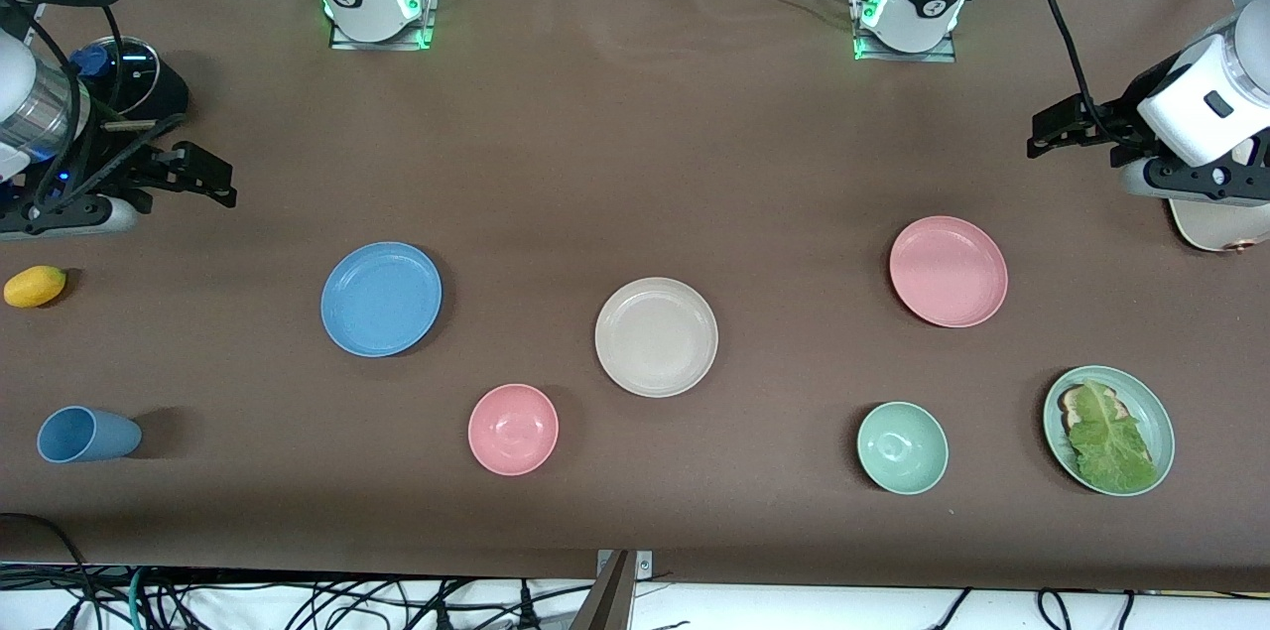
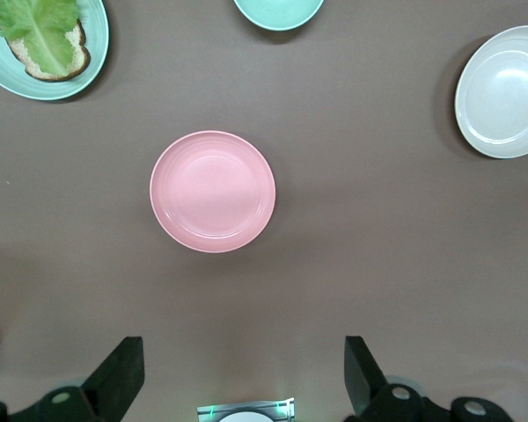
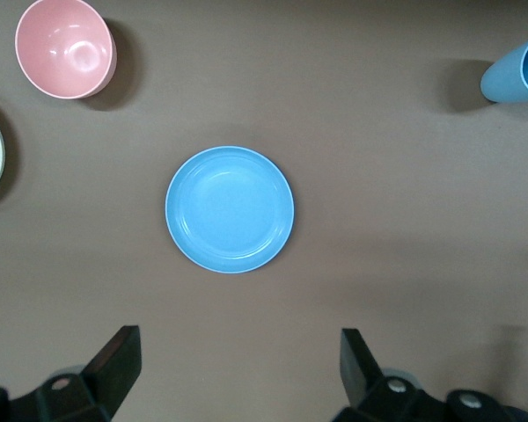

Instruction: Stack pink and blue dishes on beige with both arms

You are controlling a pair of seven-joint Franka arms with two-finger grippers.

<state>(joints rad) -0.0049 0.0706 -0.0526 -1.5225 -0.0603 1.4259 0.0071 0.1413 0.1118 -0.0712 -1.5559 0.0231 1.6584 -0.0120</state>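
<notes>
While both arms run off frame, left pincer (image 2: pixel 239 378) and right pincer (image 3: pixel 239 374) gape wide, empty.

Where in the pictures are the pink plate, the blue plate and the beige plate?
pink plate (image 1: pixel 948 271), front view, centre of its flat base
blue plate (image 1: pixel 381 299), front view, centre
beige plate (image 1: pixel 656 336), front view, centre

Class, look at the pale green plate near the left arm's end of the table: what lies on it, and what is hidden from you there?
On the round pale green plate lies a slice of brown bread with a green lettuce leaf on top. The leaf covers most of the bread, so anything beneath it cannot be seen.
</notes>
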